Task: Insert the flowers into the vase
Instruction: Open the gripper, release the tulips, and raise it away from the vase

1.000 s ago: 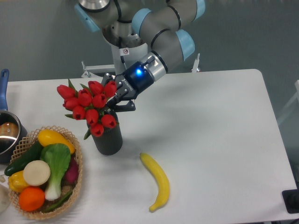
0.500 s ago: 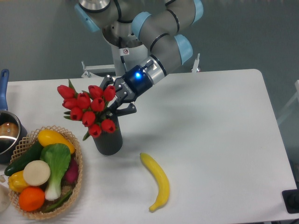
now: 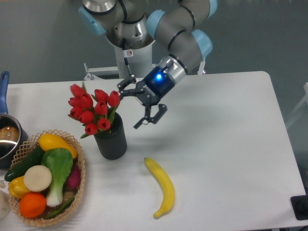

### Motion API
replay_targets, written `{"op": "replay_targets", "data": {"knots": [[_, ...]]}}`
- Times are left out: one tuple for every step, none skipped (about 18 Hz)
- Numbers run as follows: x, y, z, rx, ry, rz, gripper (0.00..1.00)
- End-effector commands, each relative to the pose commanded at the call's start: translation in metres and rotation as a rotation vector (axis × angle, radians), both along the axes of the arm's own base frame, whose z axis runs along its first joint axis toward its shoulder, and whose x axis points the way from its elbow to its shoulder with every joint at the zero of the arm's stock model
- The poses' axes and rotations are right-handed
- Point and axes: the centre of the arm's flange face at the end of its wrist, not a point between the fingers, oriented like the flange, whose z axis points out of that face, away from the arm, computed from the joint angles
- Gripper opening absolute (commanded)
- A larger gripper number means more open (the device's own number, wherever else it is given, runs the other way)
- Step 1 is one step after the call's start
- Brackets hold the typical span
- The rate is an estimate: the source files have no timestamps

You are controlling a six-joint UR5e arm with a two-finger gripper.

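Note:
The flowers (image 3: pixel 92 109), red tulips with green leaves, stand in the vase (image 3: pixel 111 142), a dark matte cylinder on the white table, and lean to the left over its rim. My gripper (image 3: pixel 133 105) is to the right of the blooms, apart from them, open with nothing between its fingers. One finger (image 3: pixel 126 85) reaches toward the tulips, the other finger (image 3: pixel 148 119) hangs lower right. The lower ends of the stems are hidden inside the vase.
A woven basket (image 3: pixel 73 192) of vegetables and fruit sits at the front left beside the vase. A banana (image 3: pixel 162 186) lies on the table right of the vase. A pot with a blue handle (image 3: pixel 4 129) is at the left edge.
The gripper let go of the flowers, opened and drew back to the right. The bunch settled lower into the vase and now stands free.

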Motion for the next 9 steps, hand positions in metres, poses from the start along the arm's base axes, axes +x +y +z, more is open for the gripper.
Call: {"op": "replay_targets", "data": {"knots": [[-0.005, -0.007, 0.007, -0.007, 0.020, 0.020, 1.00], [-0.012, -0.017, 0.013, -0.022, 0.043, 0.044, 1.00], [-0.020, -0.024, 0.019, -0.043, 0.068, 0.064, 1.00], [-0.029, -0.029, 0.025, -0.067, 0.094, 0.080, 1.00], [-0.038, -0.032, 0.032, -0.097, 0.119, 0.096, 1.00], [-0.046, -0.037, 0.038, -0.131, 0.146, 0.111, 1.00], [-0.058, -0.044, 0.043, -0.161, 0.166, 0.135, 1.00], [-0.068, -0.048, 0.048, -0.186, 0.186, 0.149, 1.00], [-0.077, -0.050, 0.052, -0.221, 0.209, 0.159, 1.00]]}}
